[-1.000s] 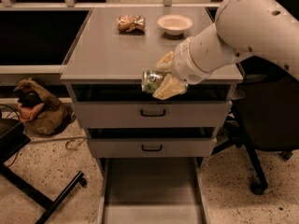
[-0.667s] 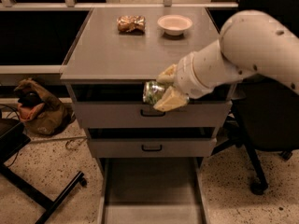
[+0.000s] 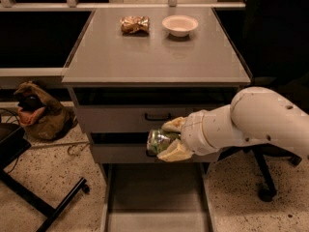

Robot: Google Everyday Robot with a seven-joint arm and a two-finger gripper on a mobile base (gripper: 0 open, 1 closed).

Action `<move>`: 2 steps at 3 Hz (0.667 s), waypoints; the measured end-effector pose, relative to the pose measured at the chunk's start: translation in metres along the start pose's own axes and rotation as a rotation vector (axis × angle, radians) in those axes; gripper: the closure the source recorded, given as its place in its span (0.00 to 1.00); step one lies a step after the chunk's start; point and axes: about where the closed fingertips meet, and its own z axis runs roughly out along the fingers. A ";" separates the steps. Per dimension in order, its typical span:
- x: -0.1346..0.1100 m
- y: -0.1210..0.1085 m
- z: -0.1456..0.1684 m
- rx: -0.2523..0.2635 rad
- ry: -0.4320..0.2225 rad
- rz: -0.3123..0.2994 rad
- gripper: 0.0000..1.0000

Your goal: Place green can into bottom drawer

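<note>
The green can [image 3: 158, 140] is a small green-and-white drinks can, held on its side in my gripper [image 3: 169, 139]. The gripper's pale fingers [image 3: 175, 151] are shut on it from above and below. The can hangs in front of the middle drawer, above the open bottom drawer [image 3: 155, 197], which is pulled out toward the camera and shows a flat grey floor. My white arm [image 3: 251, 122] reaches in from the right.
A golden-brown snack packet [image 3: 134, 24] and a pale round bowl [image 3: 180, 25] sit at the back of the cabinet top [image 3: 154, 57]. A brown bag [image 3: 38, 112] lies on the floor at left. Black chair legs [image 3: 48, 202] stand at lower left, a chair base [image 3: 270, 178] at right.
My arm has come down with the can, from level with the cabinet top's front edge to in front of the middle drawer.
</note>
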 end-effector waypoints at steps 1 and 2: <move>0.000 0.000 0.000 0.000 0.000 0.000 1.00; 0.026 0.018 0.030 -0.002 -0.015 0.062 1.00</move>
